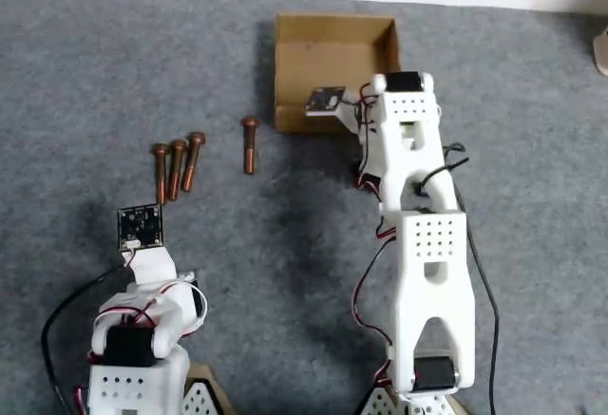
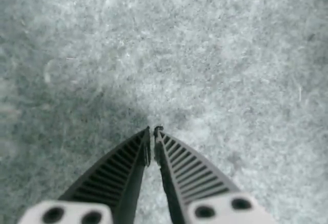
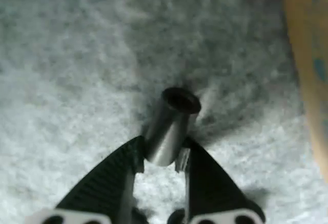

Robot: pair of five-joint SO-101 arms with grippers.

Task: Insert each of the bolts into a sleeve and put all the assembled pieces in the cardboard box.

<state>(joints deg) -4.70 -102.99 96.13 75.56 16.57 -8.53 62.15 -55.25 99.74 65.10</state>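
The left arm (image 1: 142,320) sits folded at about 7 o'clock of the high view, its wrist pointing toward 12 o'clock. The left gripper (image 2: 152,131) aims down, with both ribbed fingers meeting at their tips. The right arm (image 1: 427,263) rises from 5 o'clock and stretches nearly straight toward 12 o'clock. The right gripper (image 3: 163,149) also points down, its fingers pressed against a dark sleeve (image 3: 171,121) between them.

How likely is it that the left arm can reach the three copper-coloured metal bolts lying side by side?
Probably yes: the left gripper, shut and empty, sits just short of the three copper-coloured metal bolts, with bare grey carpet between.
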